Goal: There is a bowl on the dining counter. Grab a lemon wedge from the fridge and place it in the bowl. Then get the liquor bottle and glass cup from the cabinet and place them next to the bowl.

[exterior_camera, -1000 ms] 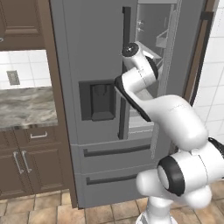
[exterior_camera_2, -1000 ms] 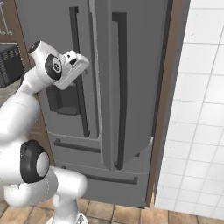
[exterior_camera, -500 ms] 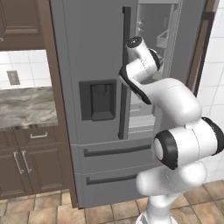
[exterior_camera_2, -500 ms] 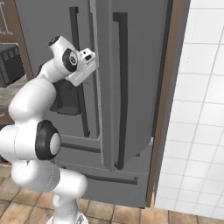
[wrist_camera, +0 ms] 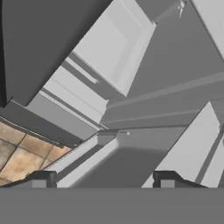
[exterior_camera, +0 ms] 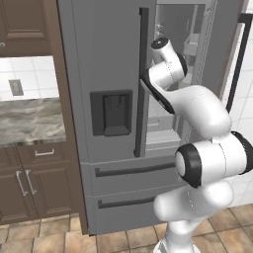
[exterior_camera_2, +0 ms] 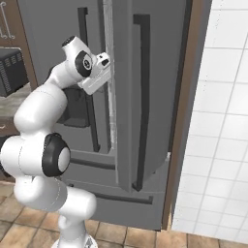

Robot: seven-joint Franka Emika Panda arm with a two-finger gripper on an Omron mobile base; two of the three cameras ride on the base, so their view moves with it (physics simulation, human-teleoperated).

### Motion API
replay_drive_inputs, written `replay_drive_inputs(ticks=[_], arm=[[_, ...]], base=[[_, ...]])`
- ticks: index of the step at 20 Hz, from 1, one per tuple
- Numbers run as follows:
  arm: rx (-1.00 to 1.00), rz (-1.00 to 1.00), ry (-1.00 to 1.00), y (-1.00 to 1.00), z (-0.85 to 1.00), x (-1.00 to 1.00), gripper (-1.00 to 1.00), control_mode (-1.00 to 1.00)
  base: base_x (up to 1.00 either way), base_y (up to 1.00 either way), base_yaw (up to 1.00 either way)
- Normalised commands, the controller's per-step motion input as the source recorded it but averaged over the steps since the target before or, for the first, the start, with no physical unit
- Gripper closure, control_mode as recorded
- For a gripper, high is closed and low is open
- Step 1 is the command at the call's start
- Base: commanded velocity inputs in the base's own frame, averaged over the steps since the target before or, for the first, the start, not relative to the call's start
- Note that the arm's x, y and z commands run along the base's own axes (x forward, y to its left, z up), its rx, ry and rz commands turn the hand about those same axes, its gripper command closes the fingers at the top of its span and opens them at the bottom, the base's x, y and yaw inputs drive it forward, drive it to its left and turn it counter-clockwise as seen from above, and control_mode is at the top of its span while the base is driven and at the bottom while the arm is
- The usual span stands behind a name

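The grey steel fridge (exterior_camera: 108,74) stands with its right door swung open, and pale shelves and bins (exterior_camera: 190,47) show inside. My arm reaches up into that opening, the hand (exterior_camera_2: 97,72) sitting at the edge of the open door (exterior_camera_2: 123,106). In the hand view my gripper (wrist_camera: 107,180) is open, with its two dark fingertips (wrist_camera: 43,178) far apart and nothing between them. Beyond them lie white door bins and grey shelf ledges (wrist_camera: 118,52). The lemon wedge, bowl, dining counter, liquor bottle and glass cup are out of view.
A marble top (exterior_camera: 29,118) over brown drawer units (exterior_camera: 29,183) adjoins the fridge on the left. A white tiled wall (exterior_camera_2: 223,121) stands close on the right of the open door. Tan floor tiles (wrist_camera: 17,153) lie below.
The arm has stretched further forward and the hand has moved into the fridge opening, past the left door's handle.
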Motion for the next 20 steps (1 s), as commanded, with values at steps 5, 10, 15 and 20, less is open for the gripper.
replay_drive_inputs(ticks=[5,10,15,20], arm=[[0.00,-0.04,0.00,-0.85,0.00,-0.53,-1.00,-1.00],[0.00,-0.06,0.00,-0.90,0.00,-0.57,-1.00,-1.00],[0.00,-0.07,0.01,-0.96,-0.03,-0.54,-1.00,-1.00],[0.00,-0.05,0.02,-1.00,0.00,-0.37,-1.00,-1.00]], base=[[0.00,0.00,0.00],[0.00,0.00,0.00],[0.00,0.00,0.00],[0.00,0.00,0.00]])
